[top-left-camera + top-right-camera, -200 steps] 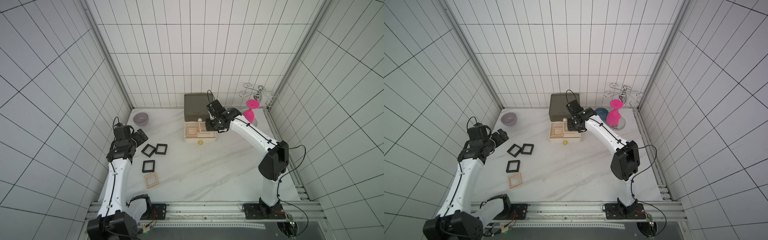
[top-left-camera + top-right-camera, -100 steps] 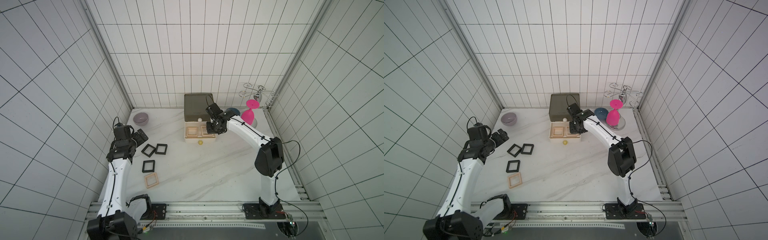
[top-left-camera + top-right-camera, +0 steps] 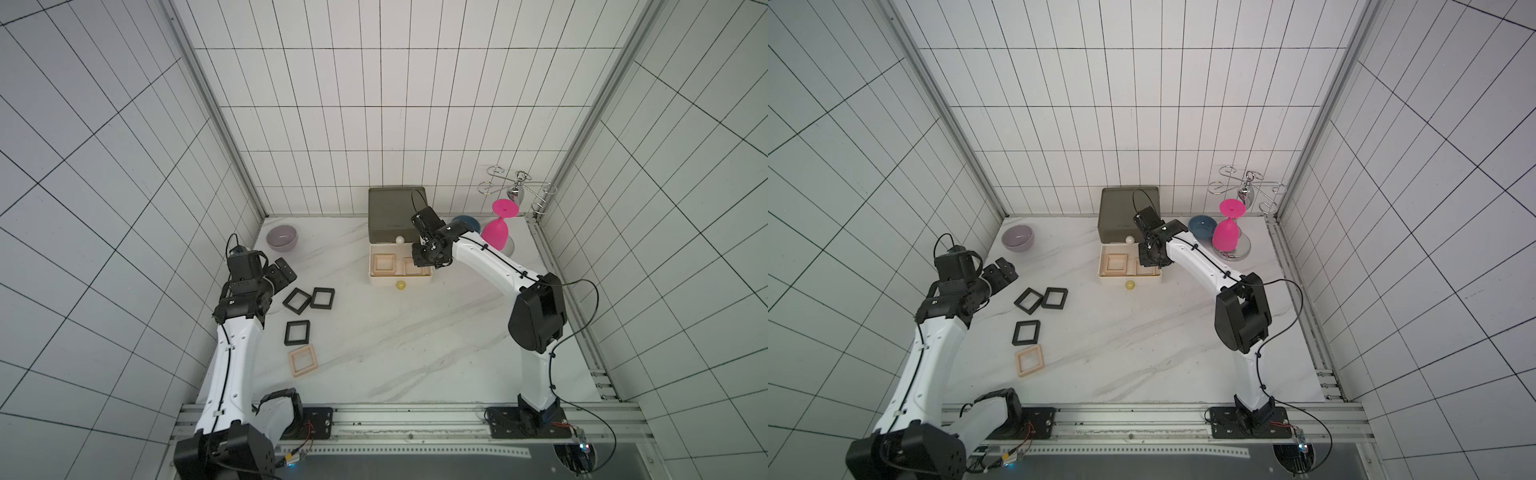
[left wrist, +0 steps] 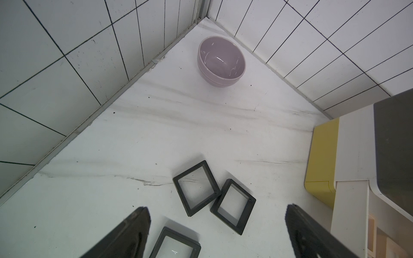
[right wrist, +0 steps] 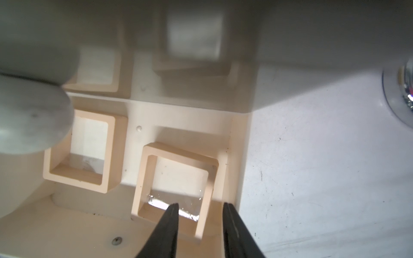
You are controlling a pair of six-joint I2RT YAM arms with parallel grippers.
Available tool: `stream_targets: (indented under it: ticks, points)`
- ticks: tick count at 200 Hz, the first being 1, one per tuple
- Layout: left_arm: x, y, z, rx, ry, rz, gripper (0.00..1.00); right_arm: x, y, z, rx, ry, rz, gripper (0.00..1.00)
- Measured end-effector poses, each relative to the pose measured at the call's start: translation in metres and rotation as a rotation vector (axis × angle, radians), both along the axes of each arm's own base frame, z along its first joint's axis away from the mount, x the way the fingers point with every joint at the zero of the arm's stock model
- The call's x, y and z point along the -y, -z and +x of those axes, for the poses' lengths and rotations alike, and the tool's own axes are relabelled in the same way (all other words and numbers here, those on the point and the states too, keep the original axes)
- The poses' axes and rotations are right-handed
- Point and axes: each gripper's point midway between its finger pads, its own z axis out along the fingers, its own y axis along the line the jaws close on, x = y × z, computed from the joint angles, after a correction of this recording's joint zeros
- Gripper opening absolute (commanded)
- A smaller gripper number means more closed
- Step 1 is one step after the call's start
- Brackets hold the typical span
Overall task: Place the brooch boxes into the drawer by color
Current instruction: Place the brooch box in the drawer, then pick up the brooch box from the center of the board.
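Note:
The drawer point(image 3: 395, 214) stands at the back, its white tier point(image 3: 401, 279) pulled out. Two peach brooch boxes point(image 3: 384, 264) lie in that tier. My right gripper point(image 5: 200, 204) is open over the right-hand one point(image 5: 143, 183), its fingers either side of one frame edge with gaps showing. The other peach box point(image 5: 111, 156) lies beside it. Three black brooch boxes point(image 3: 296, 300) point(image 3: 322, 298) point(image 3: 297, 333) and one peach box point(image 3: 304, 362) lie on the table at left. My left gripper point(image 4: 216, 207) hangs wide open above the black boxes point(image 4: 195, 187), holding nothing.
A lilac bowl point(image 3: 282, 237) sits in the back left corner. A blue bowl point(image 3: 465, 222), an upturned pink goblet point(image 3: 496, 232) and a wire rack point(image 3: 515, 191) stand right of the drawer. A yellow knob point(image 3: 400, 285) sticks out from the white tier's front.
My right gripper has come down into the right side of the white tier and its jaws have parted from shut. The left arm has not moved.

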Motion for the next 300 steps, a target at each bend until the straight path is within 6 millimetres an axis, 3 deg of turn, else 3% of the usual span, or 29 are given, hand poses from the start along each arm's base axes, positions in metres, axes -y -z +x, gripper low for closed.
stream_targets:
  ticks: [39, 71, 90, 119, 150, 170, 188, 220, 239, 260, 300]
  points:
    - [0.0, 0.0, 0.0, 0.0, 0.0, 0.0, 0.98, -0.003, -0.002, -0.002, 0.001, -0.01, 0.012, 0.4]
    - [-0.001, 0.0, 0.0, -0.001, -0.005, 0.004, 0.98, -0.021, -0.01, -0.028, 0.048, -0.113, 0.054, 0.43]
    - [-0.003, 0.0, -0.001, -0.003, -0.015, 0.012, 0.98, -0.053, -0.025, -0.062, 0.106, -0.233, 0.106, 0.45]
    - [-0.011, 0.0, -0.003, -0.005, -0.043, 0.018, 0.98, -0.115, -0.051, -0.129, 0.169, -0.447, 0.259, 0.49]
    - [-0.023, 0.001, -0.006, -0.006, -0.089, 0.01, 0.98, -0.173, -0.061, -0.19, 0.167, -0.621, 0.41, 0.52]
    - [-0.028, 0.002, -0.007, -0.007, -0.108, 0.006, 0.98, -0.202, -0.047, -0.215, 0.143, -0.7, 0.453, 0.54]
    - [-0.031, 0.002, -0.008, -0.007, -0.119, 0.003, 0.98, -0.223, -0.009, -0.23, 0.106, -0.763, 0.421, 0.55]
    - [-0.033, 0.002, -0.008, -0.005, -0.13, -0.003, 0.98, -0.237, 0.068, -0.246, 0.03, -0.837, 0.325, 0.57]
    - [-0.035, 0.002, -0.009, -0.005, -0.141, -0.006, 0.98, -0.238, 0.096, -0.249, 0.0, -0.858, 0.295, 0.59]
    - [-0.037, 0.002, -0.01, -0.004, -0.146, -0.007, 0.98, -0.247, 0.103, -0.25, -0.009, -0.884, 0.292, 0.6]
    - [-0.037, 0.002, -0.01, -0.005, -0.149, -0.006, 0.98, -0.283, 0.074, -0.254, 0.021, -0.96, 0.374, 0.63]
